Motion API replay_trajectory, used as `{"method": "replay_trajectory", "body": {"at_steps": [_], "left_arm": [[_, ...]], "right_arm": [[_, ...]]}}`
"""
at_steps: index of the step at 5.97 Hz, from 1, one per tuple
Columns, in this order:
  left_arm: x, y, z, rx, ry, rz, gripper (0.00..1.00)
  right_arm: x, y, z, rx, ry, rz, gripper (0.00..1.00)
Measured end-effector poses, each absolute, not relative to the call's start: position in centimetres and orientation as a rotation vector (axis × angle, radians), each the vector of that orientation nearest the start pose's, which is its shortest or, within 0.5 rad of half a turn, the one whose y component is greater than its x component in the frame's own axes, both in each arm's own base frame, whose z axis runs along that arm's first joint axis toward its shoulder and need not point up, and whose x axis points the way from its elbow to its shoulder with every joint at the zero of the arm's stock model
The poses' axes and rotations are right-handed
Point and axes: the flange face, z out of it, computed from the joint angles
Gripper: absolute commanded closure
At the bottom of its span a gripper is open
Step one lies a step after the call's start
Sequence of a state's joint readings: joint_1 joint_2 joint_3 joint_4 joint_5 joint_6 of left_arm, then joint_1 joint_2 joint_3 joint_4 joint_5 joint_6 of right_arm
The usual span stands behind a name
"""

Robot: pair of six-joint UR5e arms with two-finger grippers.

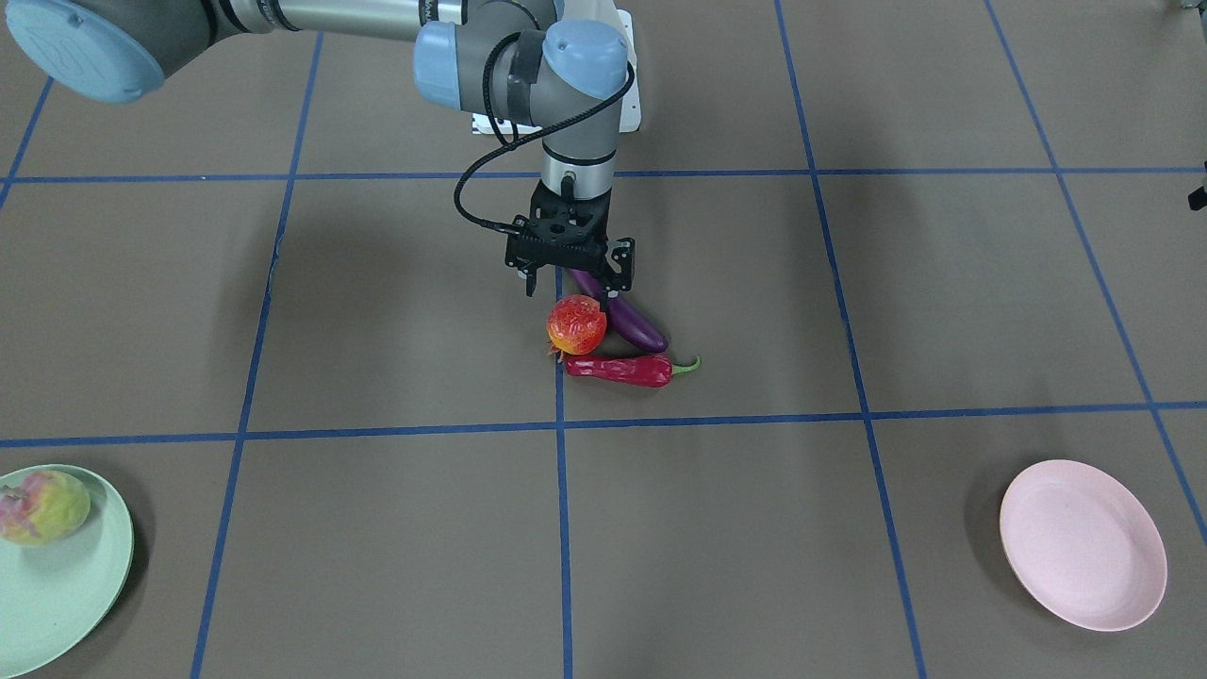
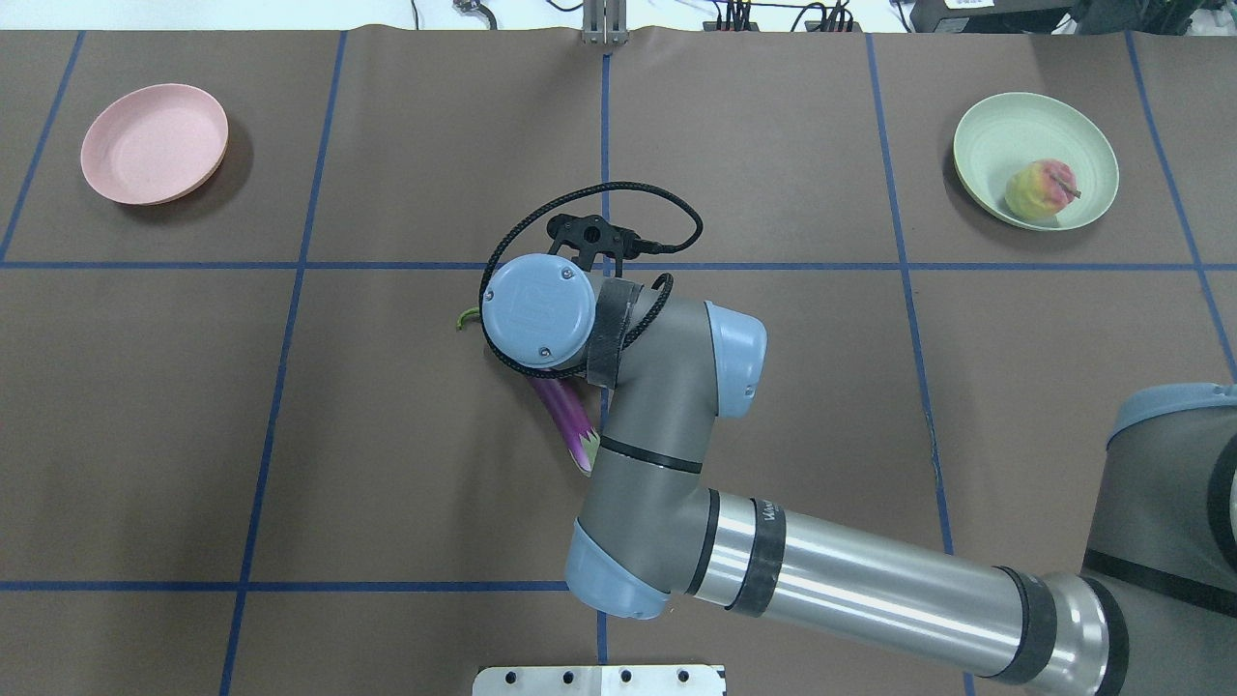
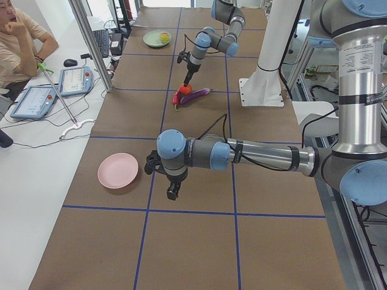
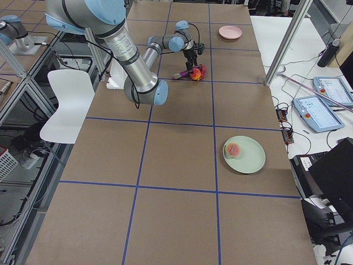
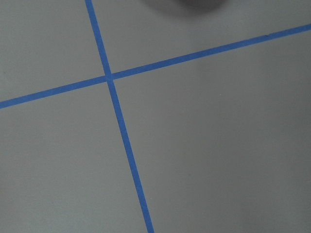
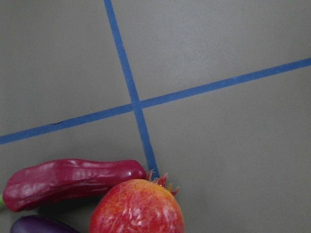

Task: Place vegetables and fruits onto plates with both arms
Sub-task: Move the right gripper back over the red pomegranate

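At frame centre the right gripper (image 1: 567, 290) hangs over the red fruit (image 1: 576, 323), jaws apart, with the eggplant (image 1: 636, 325) and chili (image 1: 622, 370) close beside. The peach (image 1: 42, 506) lies on the green plate (image 1: 57, 604), lower left. As for the left gripper (image 3: 173, 193), its jaws stand wide open.

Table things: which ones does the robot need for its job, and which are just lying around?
For the job: eggplant, chili pepper, bumpy red fruit, peach, green plate, pink plate.
Just lying about: white chair, tablets, computer mouse.

Bright, even overhead light, soft diffuse shadows, sharp focus throughout.
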State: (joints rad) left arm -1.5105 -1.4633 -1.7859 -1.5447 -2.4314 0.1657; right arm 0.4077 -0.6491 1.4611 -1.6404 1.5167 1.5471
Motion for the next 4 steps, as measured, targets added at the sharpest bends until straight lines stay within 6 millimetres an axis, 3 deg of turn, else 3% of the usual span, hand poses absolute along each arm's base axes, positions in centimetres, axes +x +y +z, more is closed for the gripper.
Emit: {"method": "replay_trajectory", "body": {"at_steps": [3,4], "left_arm": [[-3.0,-45.3,60.1,0.119,0.857,0.248,0.00],[-3.0,-45.3,60.2,0.117,0.858,0.247,0.00]], "right_arm": [[-65.9,-43.0,15.8,0.238,-0.738,0.386,0.00],[-66.3,-42.8,16.2,0.241,-0.735,0.381,0.06]]}}
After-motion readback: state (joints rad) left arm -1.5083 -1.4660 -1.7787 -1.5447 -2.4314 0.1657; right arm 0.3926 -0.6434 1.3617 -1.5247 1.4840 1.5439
